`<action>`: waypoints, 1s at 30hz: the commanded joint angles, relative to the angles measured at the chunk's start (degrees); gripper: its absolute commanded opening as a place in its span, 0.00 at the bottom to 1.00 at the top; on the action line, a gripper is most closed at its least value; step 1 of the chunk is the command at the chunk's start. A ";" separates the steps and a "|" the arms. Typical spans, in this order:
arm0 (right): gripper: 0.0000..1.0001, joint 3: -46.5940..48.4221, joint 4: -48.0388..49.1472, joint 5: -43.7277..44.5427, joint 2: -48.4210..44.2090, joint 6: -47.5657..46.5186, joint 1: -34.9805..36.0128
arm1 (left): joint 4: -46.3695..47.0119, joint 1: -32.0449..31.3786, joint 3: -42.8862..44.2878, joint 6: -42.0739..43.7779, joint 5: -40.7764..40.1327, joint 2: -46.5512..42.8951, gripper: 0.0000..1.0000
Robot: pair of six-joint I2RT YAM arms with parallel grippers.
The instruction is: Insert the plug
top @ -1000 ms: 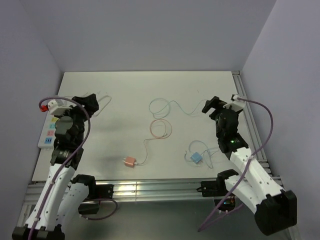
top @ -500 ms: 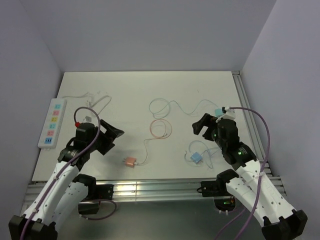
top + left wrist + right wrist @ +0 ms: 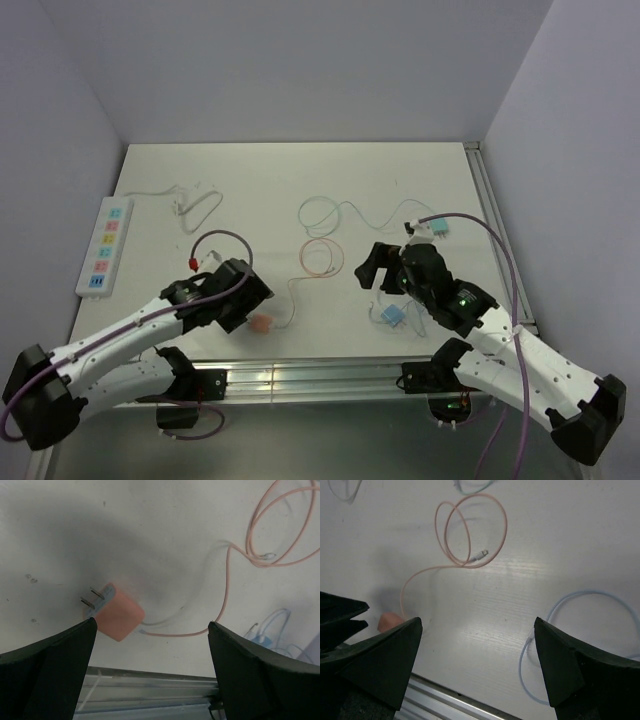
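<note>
Low in the top view, the left gripper (image 3: pixel 250 300) is being held wide open and empty just over the orange plug (image 3: pixel 262 323) lying on the table (image 3: pixel 300 180), whose sides should be pinched squarely.

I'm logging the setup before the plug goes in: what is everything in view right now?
power strip: one, white with coloured sockets, table's left edge
white cord: one, white, far left, beside the strip
pink charger: one, pink, near edge, prongs bare
pink cable: one, pink, coiled at centre
blue charger: one, blue, near edge, right of centre
pale blue cable: one, far centre
table: one, white
left pincer: open, above pink charger
right pincer: open, above table centre
</note>
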 commanded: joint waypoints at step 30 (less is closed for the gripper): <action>1.00 5.49 5.19 4.30 10.71 1.47 15.81 | 4.24 -14.50 1.44 7.71 -13.22 4.66 0.94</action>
